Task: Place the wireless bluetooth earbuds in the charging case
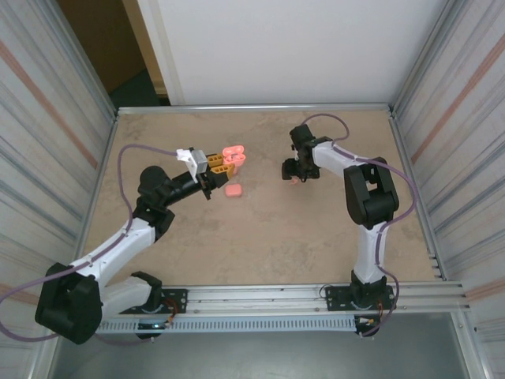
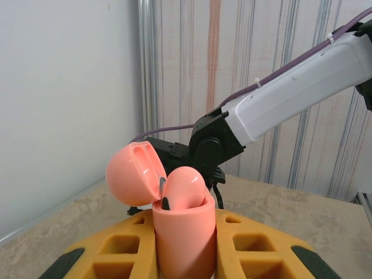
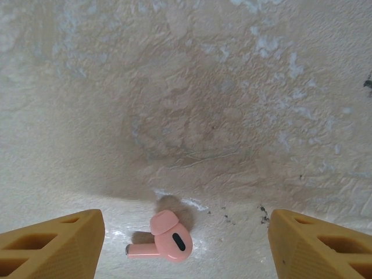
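Note:
My left gripper (image 1: 221, 164) is shut on a salmon-pink charging case (image 1: 234, 155), held upright between its yellow fingers (image 2: 264, 250). The case (image 2: 185, 238) has its lid (image 2: 131, 177) swung open to the left, and one pink earbud (image 2: 187, 187) sits in the body. A second earbud (image 3: 167, 238) lies on its side on the table, stem pointing left. My right gripper (image 3: 186, 224) hangs open straight above it, one yellow finger (image 3: 55, 244) on each side and not touching it. From above, this gripper (image 1: 295, 175) is at the table's middle right with the earbud (image 1: 293, 181) under it.
Another pink case (image 1: 233, 190), closed, lies on the table just in front of the held one. The right arm (image 2: 290, 93) shows beyond the held case. Panels fence the beige table (image 1: 260, 237) on the left, right and back.

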{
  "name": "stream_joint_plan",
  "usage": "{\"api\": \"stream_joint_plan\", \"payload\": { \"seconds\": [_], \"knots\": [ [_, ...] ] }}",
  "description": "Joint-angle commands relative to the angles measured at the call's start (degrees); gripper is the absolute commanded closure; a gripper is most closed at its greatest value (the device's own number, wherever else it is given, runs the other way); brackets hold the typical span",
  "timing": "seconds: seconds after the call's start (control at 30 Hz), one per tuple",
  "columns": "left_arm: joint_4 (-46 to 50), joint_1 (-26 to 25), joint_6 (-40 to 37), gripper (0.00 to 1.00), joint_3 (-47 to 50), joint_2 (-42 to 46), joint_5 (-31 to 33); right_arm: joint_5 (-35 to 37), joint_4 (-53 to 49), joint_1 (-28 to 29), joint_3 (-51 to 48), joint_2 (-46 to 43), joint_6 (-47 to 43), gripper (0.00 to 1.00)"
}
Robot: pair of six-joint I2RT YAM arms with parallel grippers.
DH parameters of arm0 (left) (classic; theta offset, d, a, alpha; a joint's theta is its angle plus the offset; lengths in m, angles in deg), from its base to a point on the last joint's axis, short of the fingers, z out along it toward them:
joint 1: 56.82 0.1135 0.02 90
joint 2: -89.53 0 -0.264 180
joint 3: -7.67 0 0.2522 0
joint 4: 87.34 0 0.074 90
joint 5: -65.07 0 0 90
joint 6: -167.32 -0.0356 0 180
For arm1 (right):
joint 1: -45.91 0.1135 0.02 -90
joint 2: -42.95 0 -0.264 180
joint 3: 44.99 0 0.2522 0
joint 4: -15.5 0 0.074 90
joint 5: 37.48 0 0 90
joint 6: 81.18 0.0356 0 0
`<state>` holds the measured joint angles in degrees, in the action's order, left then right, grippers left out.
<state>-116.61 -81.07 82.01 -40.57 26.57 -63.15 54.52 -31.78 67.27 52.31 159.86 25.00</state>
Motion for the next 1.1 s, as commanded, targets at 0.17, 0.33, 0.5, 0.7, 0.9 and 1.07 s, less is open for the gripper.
{"api": "stream_joint_plan", "payload": {
  "seconds": [0.17, 0.33, 0.5, 0.7, 0.9, 1.07],
  "knots": [
    [-0.13, -0.36, -1.24, 1.00, -1.73, 1.53, 0.34, 3.90, -3.92, 0.79, 0.52, 1.64, -2.46, 0.28],
    [-0.30, -0.34, -1.00, 1.00, -1.49, 1.51, 0.34, 4.66, -4.53, 0.89, -0.37, 1.41, -2.83, 0.29],
    [-0.30, -0.36, -0.95, 1.00, -1.27, 1.68, 0.39, 4.86, -4.90, 1.01, -1.52, 0.58, -2.91, 0.30],
    [-0.30, -0.36, -0.90, 1.00, -1.21, 1.74, 0.51, 5.10, -5.31, 1.05, -3.29, -1.03, -3.00, 0.34],
    [-0.39, -0.34, -0.81, 1.00, -1.29, 1.66, 0.60, 5.21, -5.76, 1.02, -4.16, -2.08, -3.09, 0.40],
    [-0.39, -0.34, -0.71, 1.00, -1.43, 1.67, 0.60, 5.67, -6.25, 0.95, -4.19, -2.20, -3.09, 0.45]
  ]
}}
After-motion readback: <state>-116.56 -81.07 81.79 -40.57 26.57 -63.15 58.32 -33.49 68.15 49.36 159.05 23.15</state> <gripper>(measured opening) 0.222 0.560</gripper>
